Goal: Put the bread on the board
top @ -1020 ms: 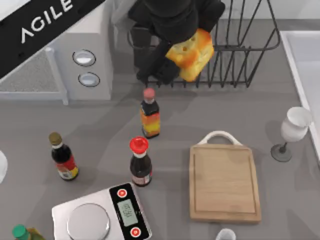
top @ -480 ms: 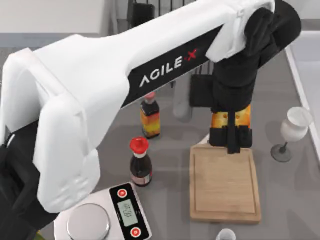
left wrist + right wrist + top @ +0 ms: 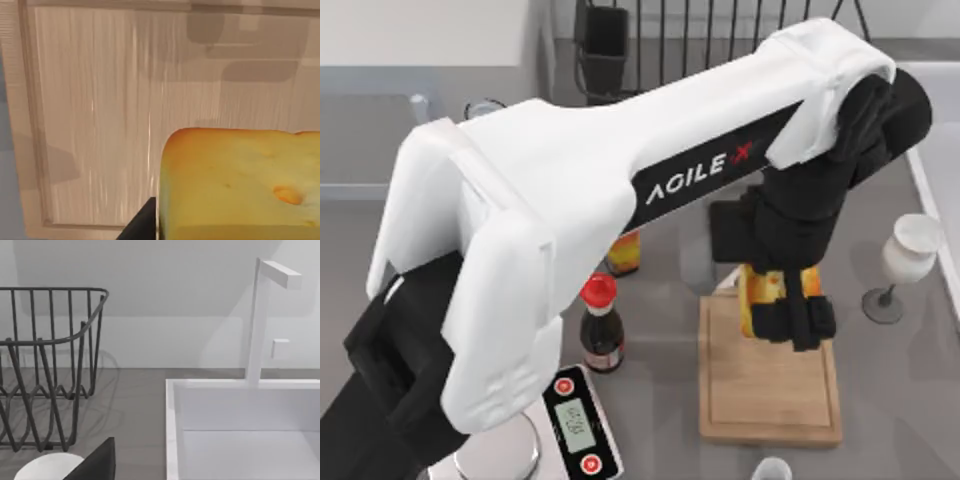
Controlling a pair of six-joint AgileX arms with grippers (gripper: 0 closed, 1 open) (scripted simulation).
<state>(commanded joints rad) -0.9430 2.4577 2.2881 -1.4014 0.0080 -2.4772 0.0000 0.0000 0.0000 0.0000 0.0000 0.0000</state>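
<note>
1. While the bread [image 3: 757, 292] was over the wire basket [image 3: 720, 30] a second ago, the top view now has it above the board [image 3: 770, 385], toward its 12 o'clock edge, so only lowering and release remain, I judge. The left gripper [image 3: 790, 318] points straight down, fingers closed on the loaf, arm reaching in from 8 o'clock.
2. Left wrist view: bread [image 3: 240, 185] hangs over the board [image 3: 100, 125], contact unclear.
3. Right wrist view: basket [image 3: 45, 365] and sink [image 3: 240, 430]; I cannot tell the right gripper's opening.

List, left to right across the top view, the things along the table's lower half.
Kitchen scale → red-capped bottle → board, with the left gripper holding the bread over it → wine glass.
</note>
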